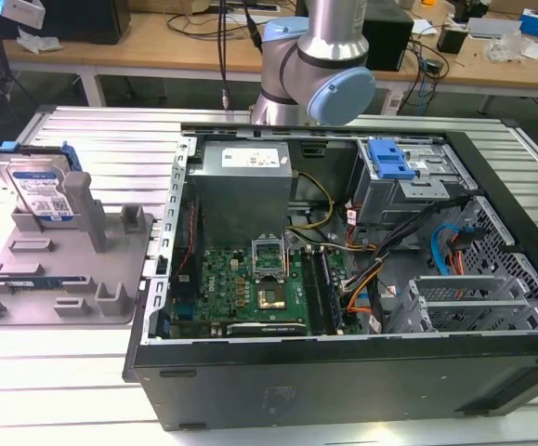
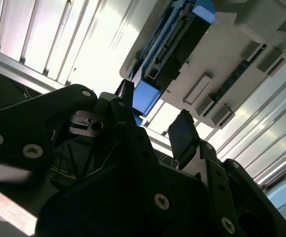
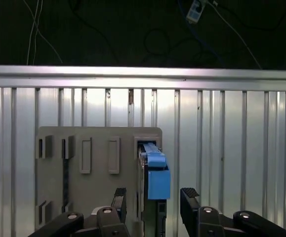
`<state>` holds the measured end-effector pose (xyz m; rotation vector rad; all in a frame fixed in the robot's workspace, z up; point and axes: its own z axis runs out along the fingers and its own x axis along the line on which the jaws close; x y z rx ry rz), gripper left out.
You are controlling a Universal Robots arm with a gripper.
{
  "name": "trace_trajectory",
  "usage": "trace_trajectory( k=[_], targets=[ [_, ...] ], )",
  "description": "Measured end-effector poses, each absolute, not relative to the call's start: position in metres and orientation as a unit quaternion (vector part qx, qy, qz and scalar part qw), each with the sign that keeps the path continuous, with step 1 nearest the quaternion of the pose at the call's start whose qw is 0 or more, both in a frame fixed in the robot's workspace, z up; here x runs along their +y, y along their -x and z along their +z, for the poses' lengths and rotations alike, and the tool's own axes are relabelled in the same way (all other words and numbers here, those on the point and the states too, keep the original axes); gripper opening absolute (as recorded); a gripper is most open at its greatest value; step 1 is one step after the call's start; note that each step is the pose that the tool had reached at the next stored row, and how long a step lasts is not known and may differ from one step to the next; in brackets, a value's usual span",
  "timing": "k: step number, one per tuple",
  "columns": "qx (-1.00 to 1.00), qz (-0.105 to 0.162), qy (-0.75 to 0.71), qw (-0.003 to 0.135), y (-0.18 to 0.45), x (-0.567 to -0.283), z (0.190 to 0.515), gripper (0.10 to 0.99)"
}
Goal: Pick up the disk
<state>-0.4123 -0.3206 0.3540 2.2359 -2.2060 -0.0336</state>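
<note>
Disk point(image 1: 38, 186): stands on edge in the far slot of a grey fixture point(image 1: 73, 279), at the exterior view's left. Silver face with a white-and-blue label turned toward the camera; blue frame runs along its top and side edges. It leans against one of the fixture's upright posts point(image 1: 78, 200).

In the first wrist view the disk is seen edge-on, a thin dark slab capped by a blue block, sitting at one side of the fixture plate.

Gripper point(image 3: 154, 193): spread wide, holding nothing. Its two black fingers point(image 3: 189, 197) stand one to each side of the disk's blue end, with a gap on both sides (how far it hangs above the disk cannot be told). The second wrist view shows the same from a slant: the blue tab lies between the two fingertips, touching neither.

Fixture: lies flat on a table point(image 1: 83, 372) of silver slats, several low blocks and empty slots across its plate.

Just beside it, toward the exterior view's right, lies an open black computer case point(image 1: 343, 372) on its side. Inside: green circuit board point(image 1: 250, 288), grey metal box point(image 1: 245, 186) behind it, bundled coloured wires, blue plastic bracket point(image 1: 389, 160) on the drive cage.

Arm point(image 1: 320, 56): silver tube with pale blue joint caps, rising behind the case. Cluttered benches point(image 1: 157, 46) stand behind it.
</note>
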Motion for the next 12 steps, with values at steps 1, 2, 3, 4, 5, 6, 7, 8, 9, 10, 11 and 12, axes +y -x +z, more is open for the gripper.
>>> trace_trajectory(
  k=[1,2,3,4,5,6,7,8,9,10,11,12],
  targets=[
    [-0.702,-0.011,-0.712,0.001,0.4126,-0.3207,0.3537,0.557],
    [-0.702,-0.011,-0.712,0.001,0.4127,-0.3207,0.3536,0.557],
    [-0.702,-0.011,-0.712,0.001,0.4127,-0.3206,0.3536,0.557],
    [-0.702,-0.011,-0.712,0.001,0.4128,-0.3206,0.3535,0.557],
    [-0.702,-0.011,-0.712,0.001,0.4127,-0.3206,0.3535,0.557],
    [-0.702,-0.011,-0.712,0.001,0.4127,-0.3206,0.3535,0.557],
    [-0.702,-0.011,-0.712,0.001,0.4127,-0.3206,0.3535,0.557],
    [-0.703,-0.011,-0.712,0.001,0.4127,-0.3206,0.3534,0.557],
    [-0.704,-0.011,-0.71,0.001,0.4127,-0.3206,0.3533,0.557],
    [-0.705,-0.011,-0.709,0.001,0.4127,-0.3206,0.3531,0.557],
    [-0.707,-0.011,-0.707,0.001,0.4127,-0.3206,0.3519,0.557],
    [-0.707,-0.011,-0.707,0.001,0.4128,-0.3206,0.3512,0.557]
  ],
)
